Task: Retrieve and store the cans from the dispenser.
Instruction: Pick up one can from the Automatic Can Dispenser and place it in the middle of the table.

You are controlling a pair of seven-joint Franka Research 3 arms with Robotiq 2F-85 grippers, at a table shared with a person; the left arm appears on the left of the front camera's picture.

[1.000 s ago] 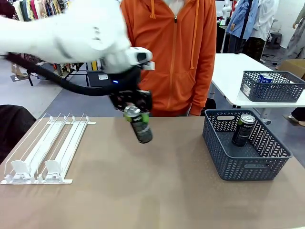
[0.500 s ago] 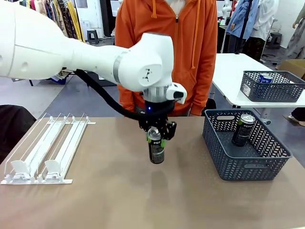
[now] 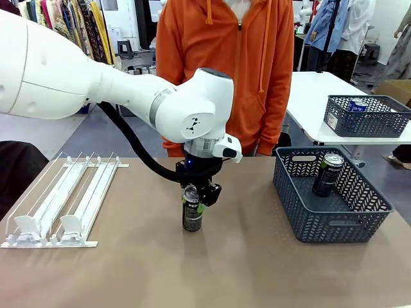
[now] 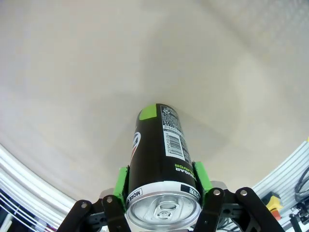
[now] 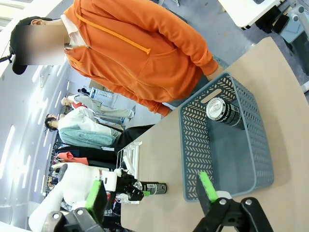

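Dispenser sits at the table's far left. Left gripper clamps a dark can upright mid-table. Grey mesh basket to the right holds another can. Right gripper stands wide, holding nothing.

The dispenser lies on the surface at the robot's left. The basket sits at the right with one can leaning inside it. Between them, near the middle, another can stands upright under the left gripper. The person stands behind the far edge.
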